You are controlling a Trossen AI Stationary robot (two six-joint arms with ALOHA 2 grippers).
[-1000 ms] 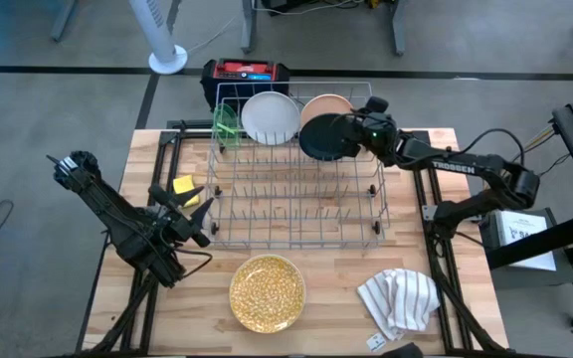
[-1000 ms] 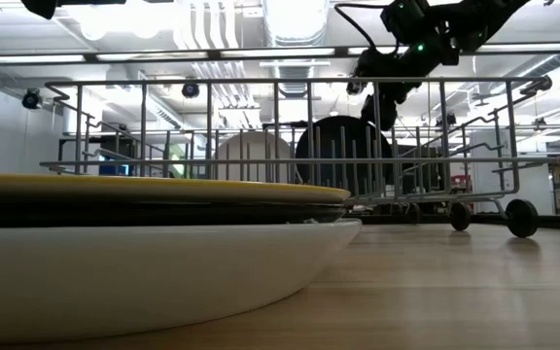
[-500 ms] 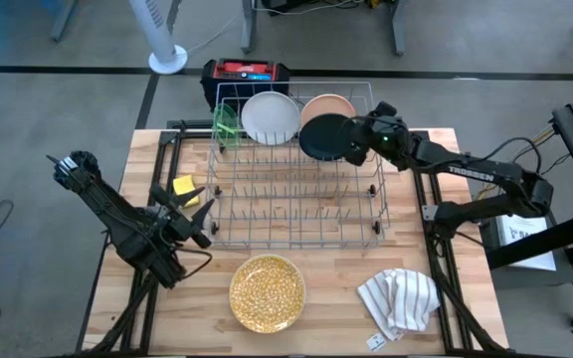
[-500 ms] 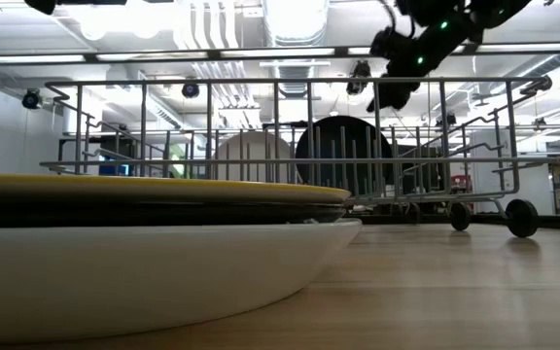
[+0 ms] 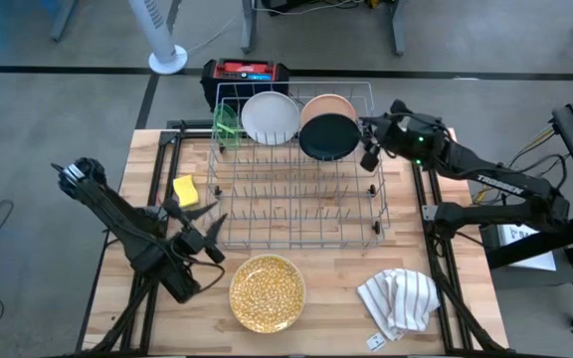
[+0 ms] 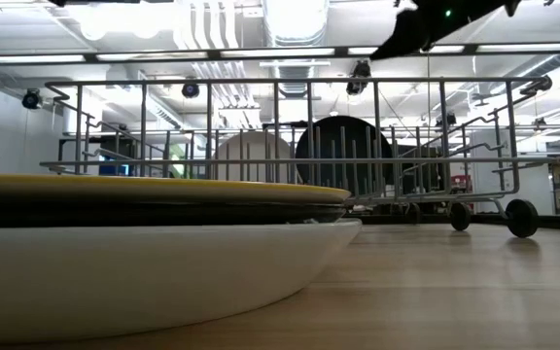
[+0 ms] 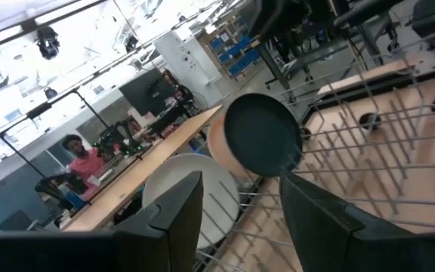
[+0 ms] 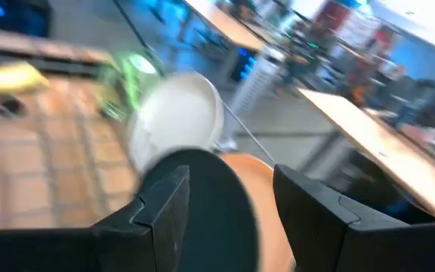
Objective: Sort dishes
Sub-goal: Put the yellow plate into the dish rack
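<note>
— Where are the dishes sitting right now?

— Most are standing on edge along the 12 o'clock end of the rack (image 5: 296,189). Going from 9 towards 3: the green dish (image 5: 227,123), the white plate (image 5: 270,116), the peach plate (image 5: 334,102), and the black plate (image 5: 328,136) leaning just in front of the peach one. From table height the black plate is showing dark behind the wires, with the white one beside it.

— And the rest?

— A stack is lying flat on the worktop (image 5: 336,288) at 6 o'clock of the rack. The speckled plate (image 5: 267,292) is on top; low down you can see a dark dish under it and a white bowl (image 6: 154,267) at the bottom.

— What is the right arm doing?

— The right gripper (image 5: 371,147) is hovering just off the rack's 2 o'clock corner, at 3 o'clock of the black plate. Its jaws are standing apart, grasping nothing.

— The left one?

— The left gripper (image 5: 214,236) is hanging over the worktop at the rack's 8 o'clock corner, jaws released and empty, pointing into the rack. The sponge (image 5: 185,189) is lying at 11 o'clock of it, and a striped cloth (image 5: 398,300) is bunched at the worktop's 5 o'clock.
</note>
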